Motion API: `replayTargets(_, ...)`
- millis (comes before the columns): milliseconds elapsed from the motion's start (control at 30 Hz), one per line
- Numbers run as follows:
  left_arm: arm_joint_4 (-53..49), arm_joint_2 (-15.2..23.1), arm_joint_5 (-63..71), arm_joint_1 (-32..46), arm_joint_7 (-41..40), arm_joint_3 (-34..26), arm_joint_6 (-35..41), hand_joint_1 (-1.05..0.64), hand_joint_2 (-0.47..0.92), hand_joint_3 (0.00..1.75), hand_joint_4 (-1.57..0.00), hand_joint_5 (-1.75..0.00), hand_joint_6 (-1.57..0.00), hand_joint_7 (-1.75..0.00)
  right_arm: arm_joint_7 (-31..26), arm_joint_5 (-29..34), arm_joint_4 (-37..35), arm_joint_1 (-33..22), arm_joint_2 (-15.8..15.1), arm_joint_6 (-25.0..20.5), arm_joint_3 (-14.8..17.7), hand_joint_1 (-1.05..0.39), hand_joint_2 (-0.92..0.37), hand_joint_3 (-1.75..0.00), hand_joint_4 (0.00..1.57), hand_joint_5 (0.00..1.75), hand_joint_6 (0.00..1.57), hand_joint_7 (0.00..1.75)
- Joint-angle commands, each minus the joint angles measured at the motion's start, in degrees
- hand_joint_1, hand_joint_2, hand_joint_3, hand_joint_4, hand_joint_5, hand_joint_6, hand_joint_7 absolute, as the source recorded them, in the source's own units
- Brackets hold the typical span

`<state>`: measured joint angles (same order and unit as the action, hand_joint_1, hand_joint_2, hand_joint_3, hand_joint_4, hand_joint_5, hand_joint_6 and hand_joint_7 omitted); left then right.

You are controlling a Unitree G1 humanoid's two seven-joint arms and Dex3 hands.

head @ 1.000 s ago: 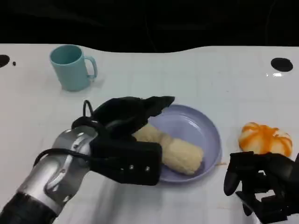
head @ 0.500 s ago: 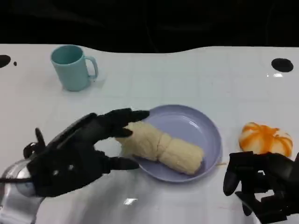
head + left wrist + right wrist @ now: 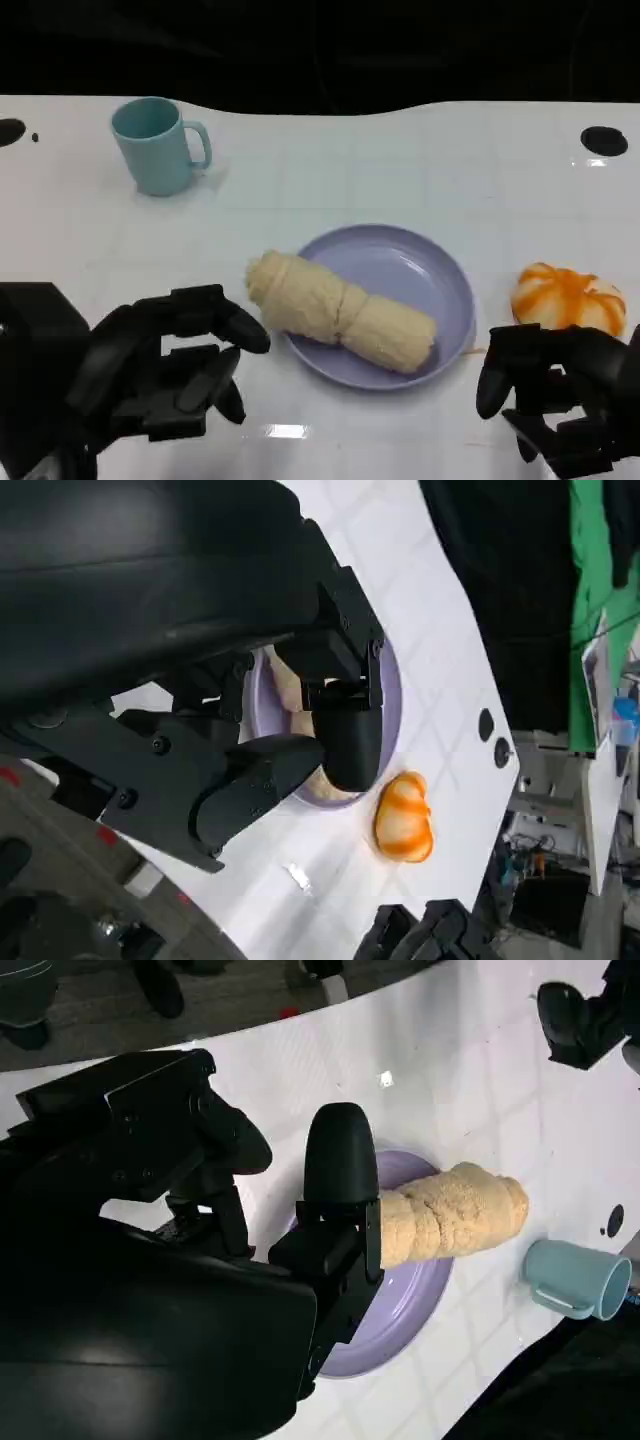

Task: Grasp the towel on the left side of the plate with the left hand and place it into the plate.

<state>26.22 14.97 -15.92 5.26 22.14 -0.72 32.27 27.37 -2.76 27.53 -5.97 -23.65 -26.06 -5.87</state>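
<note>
Towel [image 3: 340,313] rolled up, lying across left half of plate [image 3: 430,265]; left end overhangs plate's left rim and sticks out over table [image 3: 400,160], right end sits inside near the near rim. Cream-coloured, pinched in at mid-length. Plate lavender, round, shallow, roughly centre of table. Left hand [image 3: 165,365] at near left, just left of plate and apart from towel; holding nothing, fingers [image 3: 225,318] mostly closed and loosely bent, tips pointing right toward towel's overhanging end, clear gap between. Left wrist view: same fingers [image 3: 345,735] in front of plate [image 3: 392,695], nothing between them. Right hand [image 3: 555,400] at near right corner, well right of plate; grasping nothing, fingers curved downward and apart, not touching anything visible. Right wrist view: towel [image 3: 455,1215] on plate [image 3: 400,1330], one end past the rim, right hand's finger [image 3: 340,1175] in foreground with no contact. Teal mug [image 3: 155,145] far left, upright, handle to the right, well apart from plate. Orange-and-white striped round object [image 3: 568,297] right of plate, just beyond right hand, not touching plate.
</note>
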Motion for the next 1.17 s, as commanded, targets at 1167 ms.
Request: replayTargets(1167,-7.90,1.90,1.67,-3.84,0.18,3.25,0.37,-0.12,0.50,1.23,-0.76,-1.75,-0.74,-1.57,0.22,-0.70,-2.76,-1.01,-0.58,3.36,1.88,0.09,-0.70,-0.94,0.66,1.69,0.65,1.44)
